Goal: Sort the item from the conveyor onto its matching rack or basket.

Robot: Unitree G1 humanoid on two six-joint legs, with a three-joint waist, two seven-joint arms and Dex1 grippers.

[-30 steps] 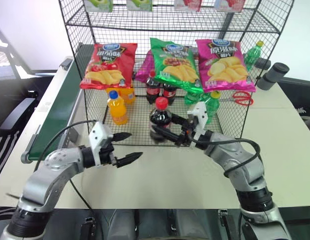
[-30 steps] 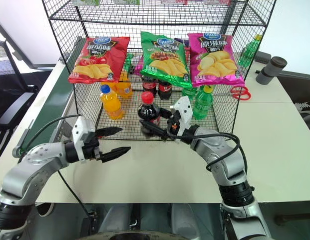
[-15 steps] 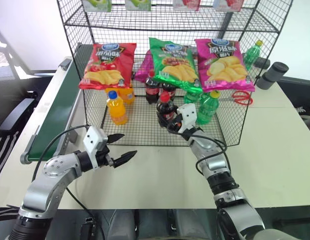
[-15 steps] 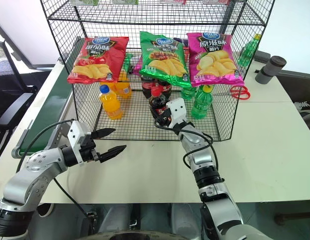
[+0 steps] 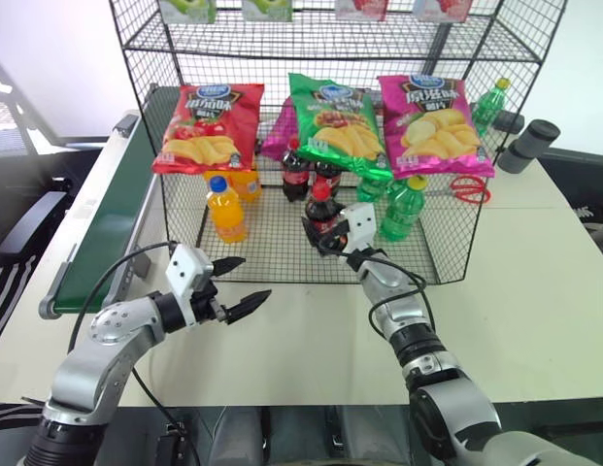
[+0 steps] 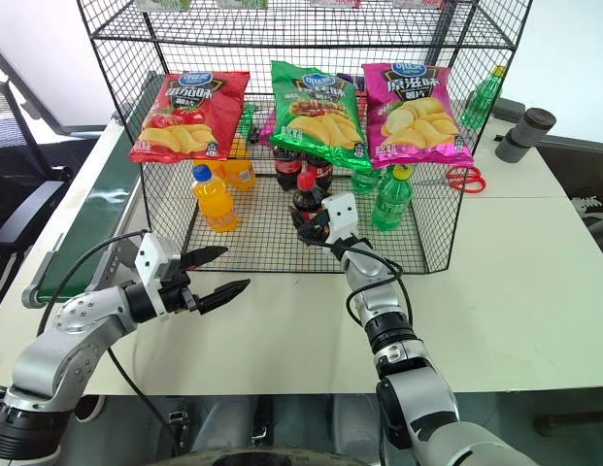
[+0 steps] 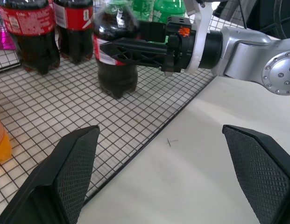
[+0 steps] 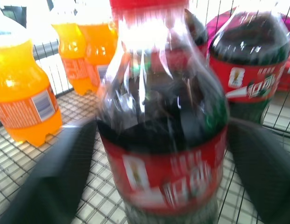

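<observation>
**Cola bottle standing on the rack's bottom tray, right gripper around it**

The cola bottle (image 5: 321,216) is standing upright on the flat mesh bottom tray of the black wire rack (image 5: 282,264), near the tray's front edge. The right gripper (image 7: 130,46) is reaching in from the bottle's 5 o'clock side, its two black fingers lying to either side of the label. In the right wrist view the fingers are sitting at the bottle's flanks with the bottle (image 8: 163,140) between them; whether they are pressing it or standing just clear cannot be told from the pictures.

Two more cola bottles (image 5: 311,173) are standing just behind, at about 12 o'clock from the task bottle. An orange-drink bottle (image 5: 224,208) is standing at its 9 o'clock, and a green bottle (image 5: 402,207) at its 3 o'clock. Three chip bags (image 5: 340,121) are hanging above them.

The left gripper (image 5: 238,285) is hovering over the white table (image 5: 534,291) in front of the rack, fingers spread apart and holding nothing. The green conveyor (image 5: 112,228) is running along the rack's 9 o'clock side.
</observation>
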